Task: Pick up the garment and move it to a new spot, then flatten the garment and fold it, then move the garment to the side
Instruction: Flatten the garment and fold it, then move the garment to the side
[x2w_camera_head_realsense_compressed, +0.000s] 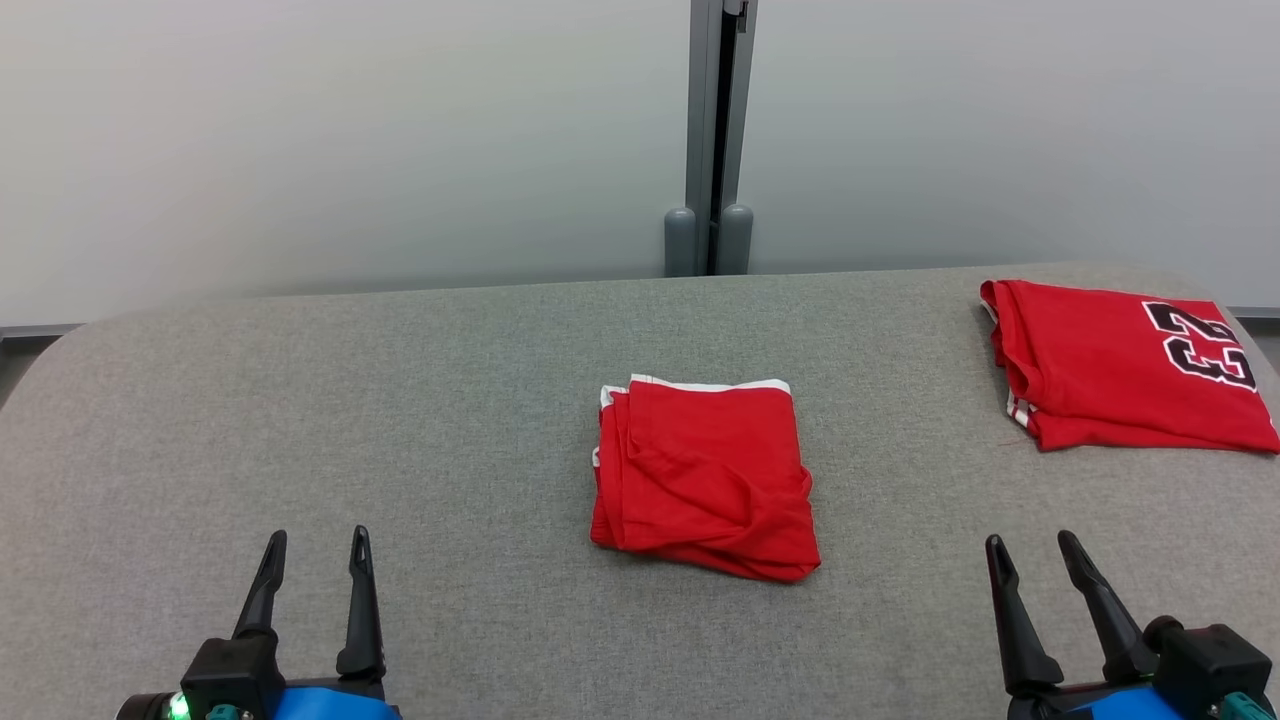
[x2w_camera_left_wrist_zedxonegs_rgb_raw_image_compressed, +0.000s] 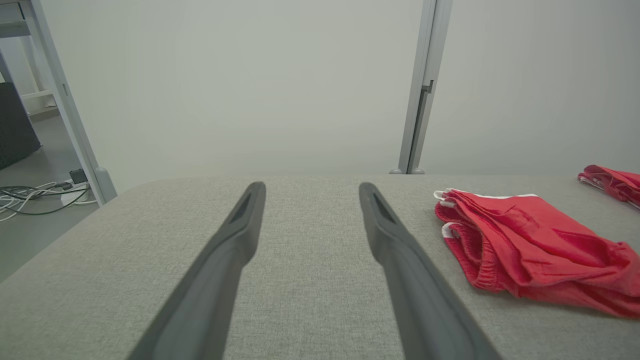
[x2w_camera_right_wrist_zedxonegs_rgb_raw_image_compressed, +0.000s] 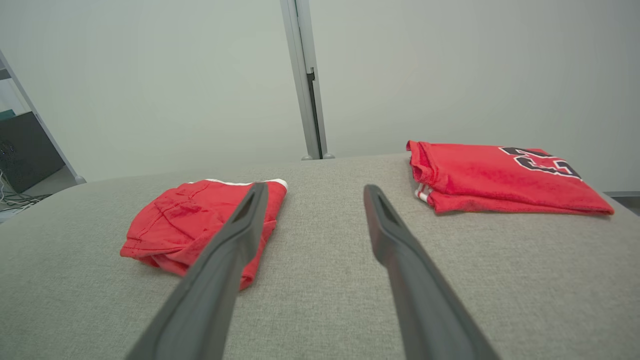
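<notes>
Red folded garment is laid at the middle of the grey fabric surface, white trim at its far edge. A numbered red jersey is seen folded at far right. Left pincer and right pincer are held wide, nothing gripped, apart from both.

Bright even light, soft shadows (wrist edges curved).

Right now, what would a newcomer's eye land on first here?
A folded red garment with white trim lies in the middle of the grey padded table. A folded red jersey with black numerals lies toward its far right edge, apart from the first.
</notes>
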